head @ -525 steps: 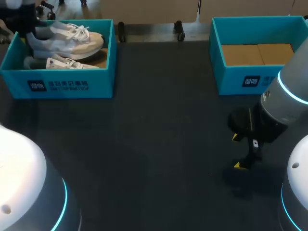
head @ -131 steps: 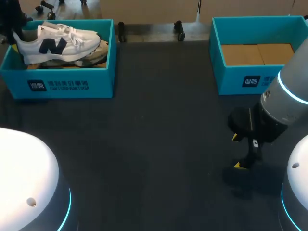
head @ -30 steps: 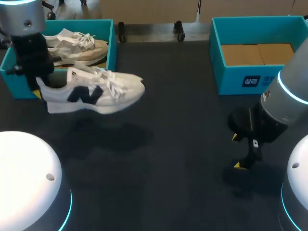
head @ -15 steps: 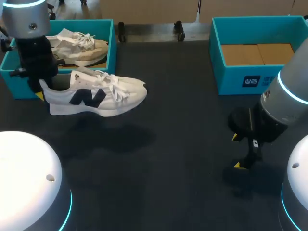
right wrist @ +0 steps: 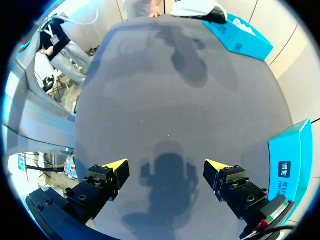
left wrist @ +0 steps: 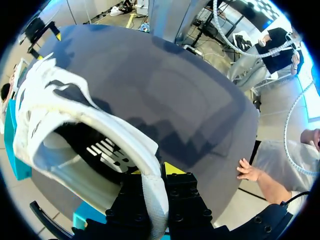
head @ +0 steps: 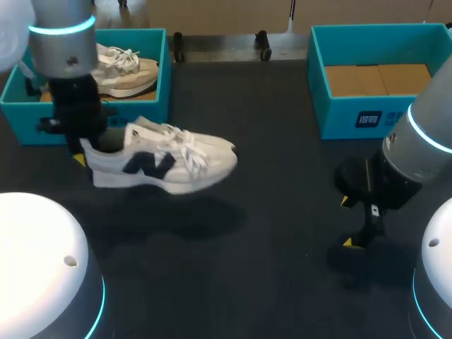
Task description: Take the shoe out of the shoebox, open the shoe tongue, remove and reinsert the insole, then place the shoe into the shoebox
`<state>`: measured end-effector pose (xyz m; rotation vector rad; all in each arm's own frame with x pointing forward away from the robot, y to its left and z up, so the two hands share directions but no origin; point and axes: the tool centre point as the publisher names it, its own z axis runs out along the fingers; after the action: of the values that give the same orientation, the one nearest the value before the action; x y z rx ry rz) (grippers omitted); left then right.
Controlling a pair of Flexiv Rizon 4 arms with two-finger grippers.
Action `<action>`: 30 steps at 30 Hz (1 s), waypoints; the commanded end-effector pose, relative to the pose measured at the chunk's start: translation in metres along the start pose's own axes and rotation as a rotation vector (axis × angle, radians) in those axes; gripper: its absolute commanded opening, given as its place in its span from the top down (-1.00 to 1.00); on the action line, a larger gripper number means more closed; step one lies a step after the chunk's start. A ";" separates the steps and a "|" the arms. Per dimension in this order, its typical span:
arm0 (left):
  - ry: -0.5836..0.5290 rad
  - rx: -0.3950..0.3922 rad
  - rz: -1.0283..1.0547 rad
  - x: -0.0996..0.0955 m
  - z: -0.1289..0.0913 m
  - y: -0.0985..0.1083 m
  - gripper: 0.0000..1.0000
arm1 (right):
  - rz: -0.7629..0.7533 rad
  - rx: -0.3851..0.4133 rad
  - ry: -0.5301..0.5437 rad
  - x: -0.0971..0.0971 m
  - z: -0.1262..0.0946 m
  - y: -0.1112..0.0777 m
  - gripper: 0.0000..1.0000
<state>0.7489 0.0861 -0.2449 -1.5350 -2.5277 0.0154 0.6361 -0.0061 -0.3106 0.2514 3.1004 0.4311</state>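
Our left claw point(head: 86, 150) is clenched on the heel collar of the white mesh sneaker with the dark side logo point(head: 166, 164). One finger sits inside the opening and one outside against the heel. That grip lets the shoe hang level, sole down, with its toe pointing to three o'clock. It leaves the laces and tongue free for the next step. We judge the sneaker is well above the dark table mat point(head: 282, 169), since a shadow lies under it at about nine o'clock on the table.

Over at four o'clock our right claw point(head: 347, 222) hangs released, its yellow tips wide apart, with nothing between them but mat. It looks parked and ready to work the tongue once the shoe is set down within reach.

Now the containers. The teal cardboard shoebox point(head: 152, 116) at ten o'clock, just beyond the held shoe's heel, holds a second pale sneaker with a tan sole point(head: 127, 67) lying on its side. The matching teal box point(head: 339, 116) at two o'clock shows only its brown cardboard lining point(head: 378, 78).
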 end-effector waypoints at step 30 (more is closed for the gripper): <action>0.049 0.043 0.025 -0.036 0.051 -0.056 1.00 | -0.001 0.000 -0.002 0.001 0.001 0.000 -1.00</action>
<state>0.7071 0.0377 -0.2862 -1.5376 -2.4548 0.0341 0.6361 -0.0061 -0.3106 0.2513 3.1005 0.4311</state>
